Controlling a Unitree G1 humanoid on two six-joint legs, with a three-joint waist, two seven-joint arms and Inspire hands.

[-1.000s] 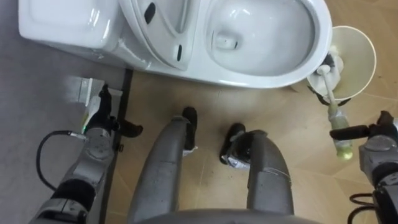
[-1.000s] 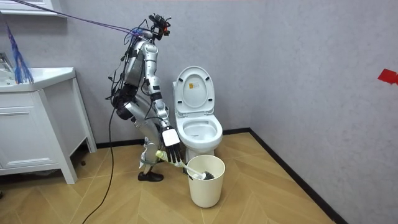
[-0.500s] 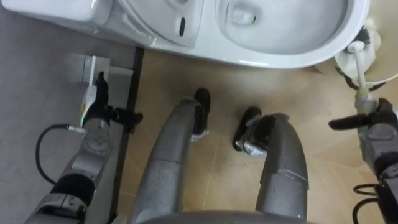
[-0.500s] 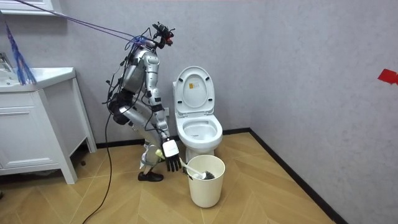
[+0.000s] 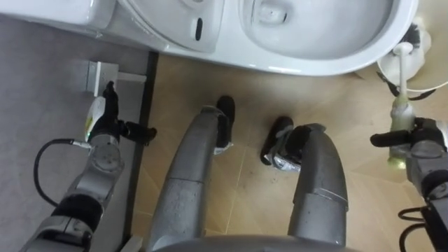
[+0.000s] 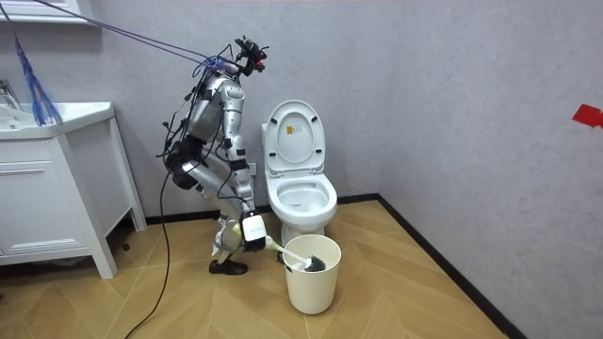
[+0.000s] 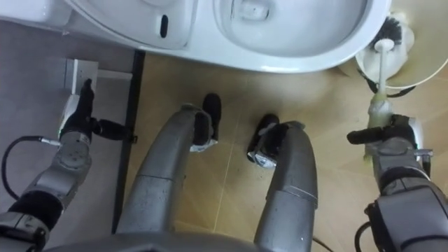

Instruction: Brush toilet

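Note:
The white toilet (image 5: pixel 315 42) stands with its lid up, and its bowl lies just ahead of my feet. To its right is a cream bin (image 7: pixel 420 56) holding the dark head of the toilet brush (image 7: pixel 390 28). The brush's white stem and pale green handle (image 5: pixel 399 105) slant down into my right hand (image 5: pixel 423 143). That hand is curled on the handle, with the thumb lying across it. In the room view I stand bent low beside the toilet (image 6: pixel 301 198), right hand (image 6: pixel 252 231) by the bin (image 6: pixel 311 278). My left hand (image 5: pixel 105 129) hangs open and idle near the wall.
A black skirting strip (image 5: pixel 143 105) and a small white wall fitting (image 5: pixel 98 73) lie by my left hand. A white basin cabinet (image 6: pixel 47 188) stands at the room view's left. Bare wooden floor stretches to the room view's right of the bin.
My right hand, its fingers spread beside the handle before, has shut round the brush handle. I have bent lower, so the eye views have shifted towards my feet.

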